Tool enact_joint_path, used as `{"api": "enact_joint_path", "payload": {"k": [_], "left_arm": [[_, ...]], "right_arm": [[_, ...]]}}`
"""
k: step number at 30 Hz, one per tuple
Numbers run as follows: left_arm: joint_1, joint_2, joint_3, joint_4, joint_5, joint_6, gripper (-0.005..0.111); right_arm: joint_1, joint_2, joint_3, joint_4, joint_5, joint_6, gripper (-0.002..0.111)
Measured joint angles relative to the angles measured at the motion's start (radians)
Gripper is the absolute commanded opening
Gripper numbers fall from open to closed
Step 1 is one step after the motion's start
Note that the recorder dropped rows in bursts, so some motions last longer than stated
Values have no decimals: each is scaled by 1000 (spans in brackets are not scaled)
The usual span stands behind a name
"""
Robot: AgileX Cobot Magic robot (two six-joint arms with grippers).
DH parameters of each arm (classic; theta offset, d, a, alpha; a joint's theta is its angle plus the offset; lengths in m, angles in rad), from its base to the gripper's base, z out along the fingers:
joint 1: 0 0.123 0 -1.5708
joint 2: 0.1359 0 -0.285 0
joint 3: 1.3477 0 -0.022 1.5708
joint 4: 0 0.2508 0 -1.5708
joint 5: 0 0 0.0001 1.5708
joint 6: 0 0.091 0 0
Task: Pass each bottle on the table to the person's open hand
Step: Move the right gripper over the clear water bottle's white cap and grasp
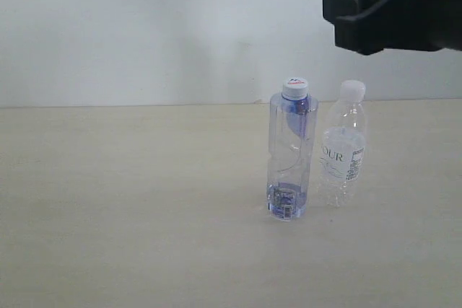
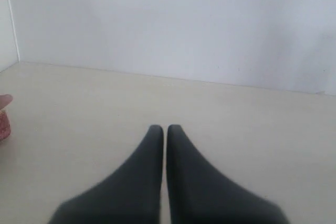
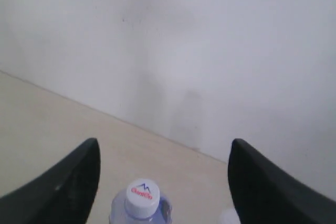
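Tall blue-tinted plastic bottle (image 1: 290, 153), smaller clear bottle (image 1: 343, 151) labelled "OUR" just beside, right gripper (image 1: 336, 21) spread apart upper right, left gripper (image 2: 165, 128) closed

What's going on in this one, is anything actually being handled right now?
Nothing is held at this moment. Two bottles stand upright on the table: a tall blue-tinted bottle and, beside it, a smaller clear bottle. The right gripper hangs above them with its fingers wide open, and the tall bottle's white cap shows below, between them. The left gripper is shut and empty over bare table.
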Motion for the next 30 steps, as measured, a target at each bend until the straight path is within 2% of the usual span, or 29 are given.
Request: {"api": "enact_joint_path", "payload": {"k": [4,13,18,30], "left_arm": [[0,0,0,0,0,0,4],[0,0,0,0,0,0,4],[0,0,0,0,0,0,4],[0,0,0,0,0,0,4]], "right_arm": [[-4,18,7,0,26,-16,72],[-173,25,229,4,-241,23,72],[-178,53,323,-20,-413,50,72],[-178,330,335,-37,-701,52,72]]}}
